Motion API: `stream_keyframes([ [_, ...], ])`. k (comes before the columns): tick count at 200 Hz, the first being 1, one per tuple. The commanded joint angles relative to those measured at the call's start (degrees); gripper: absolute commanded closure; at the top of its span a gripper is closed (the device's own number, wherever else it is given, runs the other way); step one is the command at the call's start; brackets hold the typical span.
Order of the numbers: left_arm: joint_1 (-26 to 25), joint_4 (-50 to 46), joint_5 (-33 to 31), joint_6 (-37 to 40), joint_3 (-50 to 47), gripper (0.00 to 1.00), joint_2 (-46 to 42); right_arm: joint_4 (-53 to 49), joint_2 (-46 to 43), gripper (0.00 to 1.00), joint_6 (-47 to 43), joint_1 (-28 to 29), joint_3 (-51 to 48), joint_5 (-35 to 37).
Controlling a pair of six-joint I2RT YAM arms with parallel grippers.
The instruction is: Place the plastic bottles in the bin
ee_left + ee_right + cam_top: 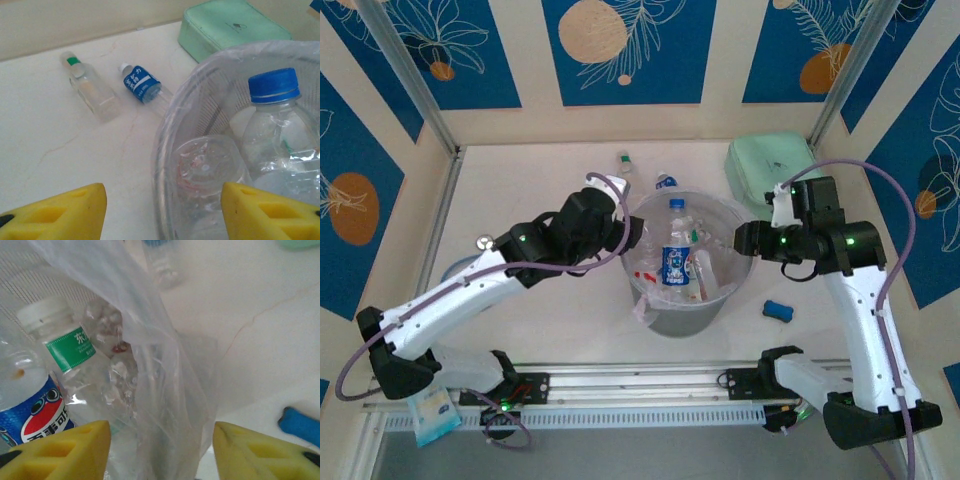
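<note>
Yellow fingers of left gripper [163, 194] and right gripper [161, 430] stand parted, both empty. Several bottles [676, 258] are in the bin [672, 322]. Green-capped bottle [90, 92] and blue-labelled bottle [142, 86] lie on the table [45, 150], not yet binned.

The top camera looks down on the table [582, 322]; both wrist cameras closely face the shared bin [690, 316].

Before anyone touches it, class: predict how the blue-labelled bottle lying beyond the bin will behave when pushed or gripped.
The blue-labelled bottle lies on its side and looks round, so a push would probably roll it. Its clear body seems empty, so likely light. Thin plastic may dent when squeezed.
</note>
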Motion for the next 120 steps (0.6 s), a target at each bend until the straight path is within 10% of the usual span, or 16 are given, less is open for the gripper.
stream_keyframes([
  [1, 0.7, -0.2, 6.6, -0.3, -1.1, 0.41, -2.1, 0.5, -0.8, 0.49, 1.1, 0.4, -2.5, -4.4],
  [74, 4.9, 1.4, 15.2, -0.6, -5.3, 0.39, -9.2, 9.5, 1.1, 0.74, 7.9, 6.4, -6.4, -5.9],
  [120, 17.2, -10.1, 13.7, -0.1, -5.8, 0.31, -19.7, 21.2, 6.0, 0.93, 13.9, 11.5, -7.4, -5.5],
])
